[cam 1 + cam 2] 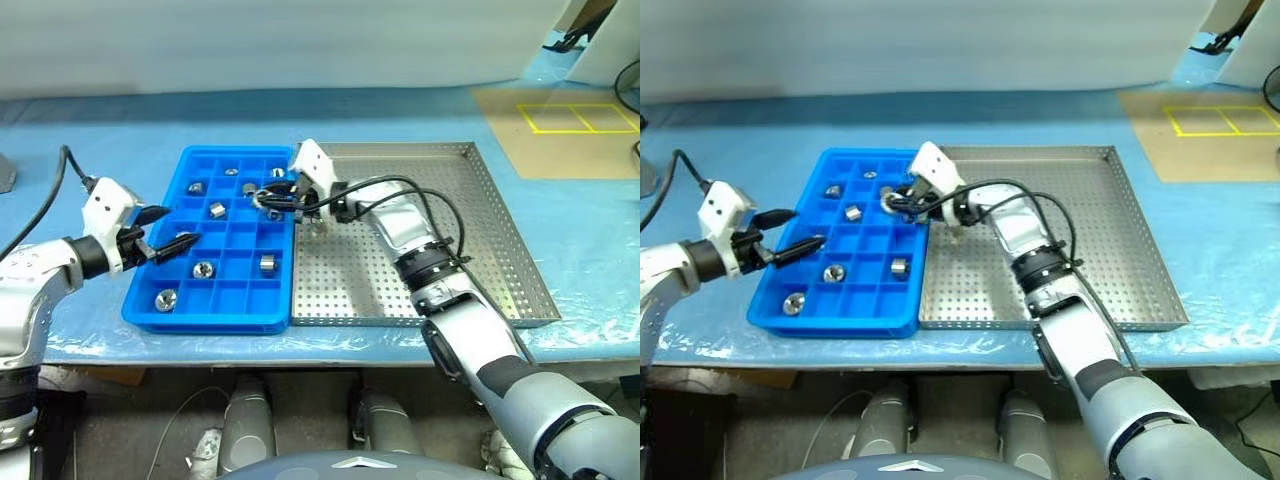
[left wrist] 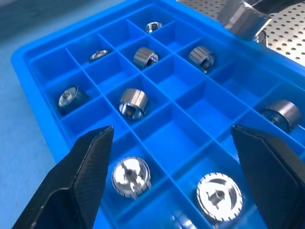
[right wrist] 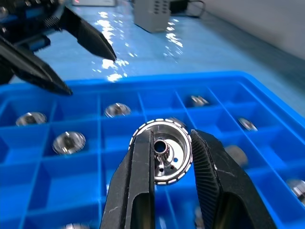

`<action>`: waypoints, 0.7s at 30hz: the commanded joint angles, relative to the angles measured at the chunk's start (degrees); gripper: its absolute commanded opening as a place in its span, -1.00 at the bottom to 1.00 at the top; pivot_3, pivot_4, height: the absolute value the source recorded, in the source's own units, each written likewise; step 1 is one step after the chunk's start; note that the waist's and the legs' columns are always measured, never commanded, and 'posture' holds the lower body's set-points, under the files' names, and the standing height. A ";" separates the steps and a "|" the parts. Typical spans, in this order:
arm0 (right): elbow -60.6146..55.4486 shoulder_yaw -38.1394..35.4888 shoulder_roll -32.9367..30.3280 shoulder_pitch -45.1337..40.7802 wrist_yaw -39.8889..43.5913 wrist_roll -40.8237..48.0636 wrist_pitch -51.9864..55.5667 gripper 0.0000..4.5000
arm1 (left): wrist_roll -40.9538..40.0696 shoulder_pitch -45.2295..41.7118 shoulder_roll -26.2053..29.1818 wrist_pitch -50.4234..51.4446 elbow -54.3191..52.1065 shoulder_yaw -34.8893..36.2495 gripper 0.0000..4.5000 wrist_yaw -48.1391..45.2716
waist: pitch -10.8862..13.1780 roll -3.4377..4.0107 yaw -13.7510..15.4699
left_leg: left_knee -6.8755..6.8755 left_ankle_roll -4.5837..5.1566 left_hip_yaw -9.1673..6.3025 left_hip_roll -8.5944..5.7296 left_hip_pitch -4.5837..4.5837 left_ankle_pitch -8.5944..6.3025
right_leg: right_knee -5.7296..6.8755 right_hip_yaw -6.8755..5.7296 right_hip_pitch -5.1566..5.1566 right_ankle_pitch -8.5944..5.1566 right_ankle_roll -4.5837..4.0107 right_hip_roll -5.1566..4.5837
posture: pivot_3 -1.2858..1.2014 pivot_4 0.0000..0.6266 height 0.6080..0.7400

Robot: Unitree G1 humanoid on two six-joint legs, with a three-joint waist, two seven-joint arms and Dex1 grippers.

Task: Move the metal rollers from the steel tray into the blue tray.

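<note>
I had the right gripper pinching one small shiny silver metal roller by its rim, held above the bright blue plastic tray with its grid of square compartments, near the edge that lay just beside the large perforated steel tray. To do this placing well, I judged I should centre the roller over an empty cell, lower it between the dividers, and only then part the fingers, so it would not bounce off a wall. The left gripper stood spread and empty over the blue tray's opposite side, well apart. The roller was a short bright cylinder with a ribbed rim and a central hole; several others already sat one per cell. The steel tray looked emptied, though my arm hid part of it.
</note>
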 commanded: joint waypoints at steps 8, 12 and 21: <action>7.27 1.06 2.67 -1.01 0.88 -1.80 -5.58 -0.69 | -5.35 6.40 -0.86 5.36 -11.30 4.96 0.84 4.80 | 0.00 0.00 2.08 | 0.04 -0.13 -0.03 0.16 -0.05 0.07 | 0.13 -0.19 0.03 0.00 0.00 -0.01 | 0.24 -0.52 1.00; 11.28 0.71 3.31 -0.82 -1.56 -3.40 -8.25 -0.69 | -5.82 5.88 -0.57 5.91 -11.30 4.35 0.84 5.62 | 0.00 0.00 2.03 | 0.02 -0.21 -0.04 0.19 -0.04 0.12 | 0.15 -0.21 0.02 0.00 -0.01 0.00 | 0.24 -0.52 1.00; 14.93 0.72 4.21 0.17 -2.99 -5.12 -11.08 -0.69 | -6.08 2.54 -0.87 6.04 -9.94 1.27 0.84 6.23 | -0.01 0.00 1.90 | 0.03 -0.28 -0.05 0.19 -0.07 0.16 | 0.13 -0.23 0.02 0.00 -0.01 0.00 | 0.21 -0.52 1.00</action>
